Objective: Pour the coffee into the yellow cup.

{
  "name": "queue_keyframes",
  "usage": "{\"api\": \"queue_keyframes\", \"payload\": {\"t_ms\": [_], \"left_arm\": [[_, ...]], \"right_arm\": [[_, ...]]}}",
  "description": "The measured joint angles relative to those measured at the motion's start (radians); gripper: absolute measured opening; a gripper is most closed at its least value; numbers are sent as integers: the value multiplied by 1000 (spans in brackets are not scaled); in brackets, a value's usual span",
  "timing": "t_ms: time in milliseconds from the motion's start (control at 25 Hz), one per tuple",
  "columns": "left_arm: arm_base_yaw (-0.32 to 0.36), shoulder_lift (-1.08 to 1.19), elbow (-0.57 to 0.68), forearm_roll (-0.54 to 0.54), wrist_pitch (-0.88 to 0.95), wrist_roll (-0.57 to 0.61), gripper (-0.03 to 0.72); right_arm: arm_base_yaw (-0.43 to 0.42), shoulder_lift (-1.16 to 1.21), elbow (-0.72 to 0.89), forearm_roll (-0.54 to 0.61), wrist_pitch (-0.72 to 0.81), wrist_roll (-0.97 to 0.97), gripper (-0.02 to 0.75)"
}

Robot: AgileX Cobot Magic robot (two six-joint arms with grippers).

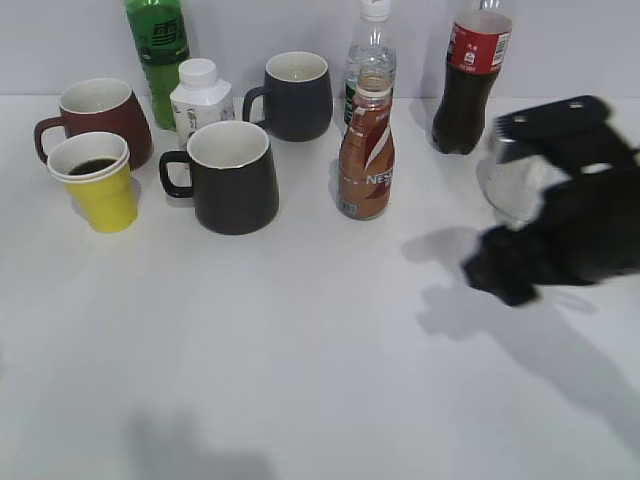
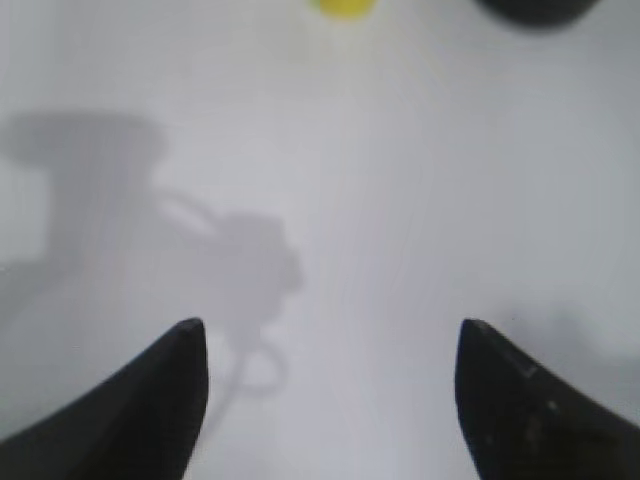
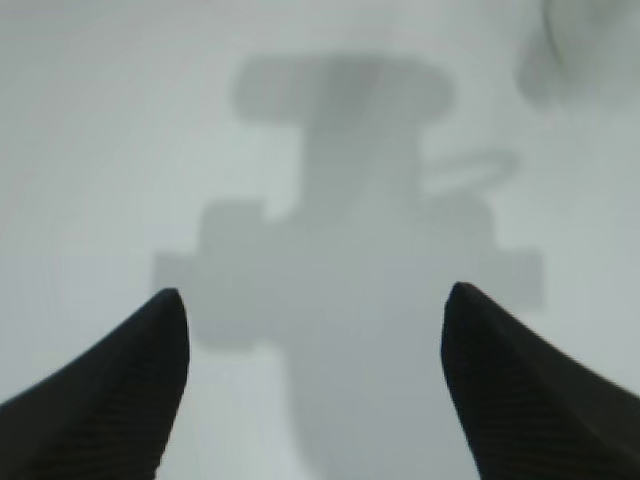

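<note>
The yellow cup (image 1: 98, 185) stands at the left of the white table and holds dark coffee. Its base shows at the top edge of the left wrist view (image 2: 345, 6). The brown coffee bottle (image 1: 366, 150) stands upright, uncapped, near the middle back. My right gripper (image 1: 505, 275) hovers blurred at the right, well clear of the bottle; it is open and empty over bare table (image 3: 315, 310). My left gripper (image 2: 330, 340) is open and empty over bare table; it does not show in the exterior view.
A maroon mug (image 1: 100, 115), two black mugs (image 1: 235, 175) (image 1: 297, 93), a white bottle (image 1: 200, 97), a green bottle (image 1: 158, 50), a clear bottle (image 1: 371, 45) and a cola bottle (image 1: 472, 75) crowd the back. A white mug (image 1: 515, 180) sits by the right arm.
</note>
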Motion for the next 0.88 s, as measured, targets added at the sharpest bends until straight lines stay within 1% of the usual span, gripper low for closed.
{"api": "queue_keyframes", "payload": {"t_ms": [80,200,320,440,520,680,760,880], "left_arm": [[0,-43,0,0,96,38,586],[0,-104,0,1,192,96,586],[0,-174,16,5,209,130,585],[0,-266,77,21,215,138,571],[0,-328,90,21,223,140,566],[0,-428,94,56,211,161,565],[0,-449,101,80,176,172,565],[0,-454,129,87,101,179,565]], "right_arm": [[0,-92,0,4,141,0,586],[0,-226,0,5,350,0,586],[0,-369,13,5,494,0,586],[0,-524,57,0,599,0,586],[0,-643,81,-8,656,0,585],[0,-831,120,-11,736,-16,582],[0,-928,142,-11,743,-46,581],[0,-1037,173,-13,747,-85,578]]}}
